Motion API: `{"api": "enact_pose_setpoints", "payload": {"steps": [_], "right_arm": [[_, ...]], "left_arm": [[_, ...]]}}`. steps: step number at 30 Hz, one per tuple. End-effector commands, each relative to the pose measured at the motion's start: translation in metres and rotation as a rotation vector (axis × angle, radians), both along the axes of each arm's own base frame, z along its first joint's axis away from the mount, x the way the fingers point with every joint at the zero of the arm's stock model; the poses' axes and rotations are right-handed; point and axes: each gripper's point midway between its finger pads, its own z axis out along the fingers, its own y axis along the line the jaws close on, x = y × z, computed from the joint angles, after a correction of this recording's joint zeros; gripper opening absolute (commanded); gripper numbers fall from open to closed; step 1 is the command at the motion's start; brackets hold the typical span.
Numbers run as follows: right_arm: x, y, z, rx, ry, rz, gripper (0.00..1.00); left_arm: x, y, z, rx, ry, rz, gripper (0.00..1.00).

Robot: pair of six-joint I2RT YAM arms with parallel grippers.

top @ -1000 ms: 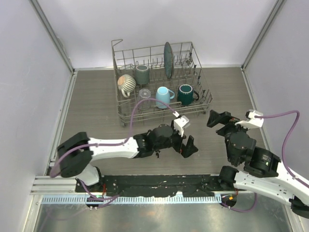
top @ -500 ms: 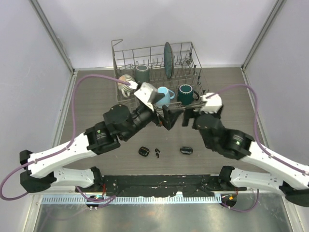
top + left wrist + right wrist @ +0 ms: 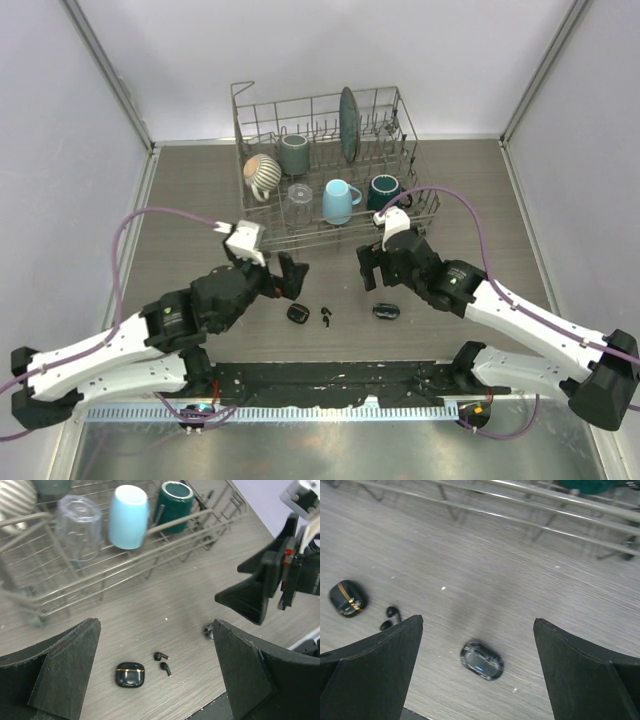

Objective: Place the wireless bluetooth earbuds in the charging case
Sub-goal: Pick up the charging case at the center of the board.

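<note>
Glossy black and tiny, the two earbuds [image 3: 160, 656] lie loose on the grey wood-grain worktop [image 3: 200, 190] near its near edge. They sit side by side, just apart, each a rounded bud with a short stem. The top view gives them only as a dark speck, while the left wrist view separates the pair and shows the stems. Just left of them sits a small black case [image 3: 130, 674] with a gold band across it, a detail the overhead view barely gives. To their right, further off, lies a second black oval case [image 3: 481, 660]. It is plain in the right wrist view, but the left wrist view catches only a sliver of it beside its own finger. Both pincers hang above the worktop, released and empty: the left pincer [image 3: 290, 277] just beyond the banded case, the right pincer [image 3: 368, 268] just beyond the plain one. Farther back stands a wire dish rack [image 3: 330, 232] holding a light blue mug [image 3: 340, 200], a dark green mug [image 3: 384, 194] and a clear glass [image 3: 300, 196].
</note>
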Motion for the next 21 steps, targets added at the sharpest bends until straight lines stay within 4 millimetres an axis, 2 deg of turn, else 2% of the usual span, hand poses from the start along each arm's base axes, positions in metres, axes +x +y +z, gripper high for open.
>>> {"api": "enact_pose_setpoints", "payload": {"steps": [1, 3, 5, 8, 11, 17, 18, 21], "right_arm": [[-0.008, 0.052, 0.007, 0.184, 0.054, 0.221, 0.96], [-0.021, 0.069, -0.006, 0.183, 0.134, 0.337, 0.94], [-0.025, 0.078, -0.013, 0.194, 0.155, 0.384, 0.93], [-0.032, 0.092, -0.021, 0.197, 0.164, 0.44, 0.92], [-0.043, 0.103, -0.029, 0.186, 0.157, 0.471, 0.92], [-0.063, 0.13, -0.052, 0.18, 0.138, 0.495, 0.92], [-0.057, 0.134, -0.048, 0.205, 0.101, 0.468, 0.92], [-0.055, 0.142, -0.05, 0.24, 0.07, 0.46, 0.92]], "left_arm": [[0.007, 0.051, -0.01, -0.062, 0.029, 0.181, 1.0], [0.012, 0.063, -0.026, -0.054, 0.076, 0.227, 1.0], [0.01, 0.061, -0.045, -0.044, 0.155, 0.205, 1.0], [0.016, 0.08, -0.082, 0.018, 0.294, 0.278, 1.0], [0.017, 0.09, -0.084, 0.024, 0.291, 0.322, 1.0], [0.011, 0.107, -0.104, -0.02, 0.344, 0.408, 1.0], [0.01, 0.109, -0.107, -0.044, 0.356, 0.423, 1.0], [0.005, 0.115, -0.109, -0.1, 0.358, 0.448, 1.0]]}}
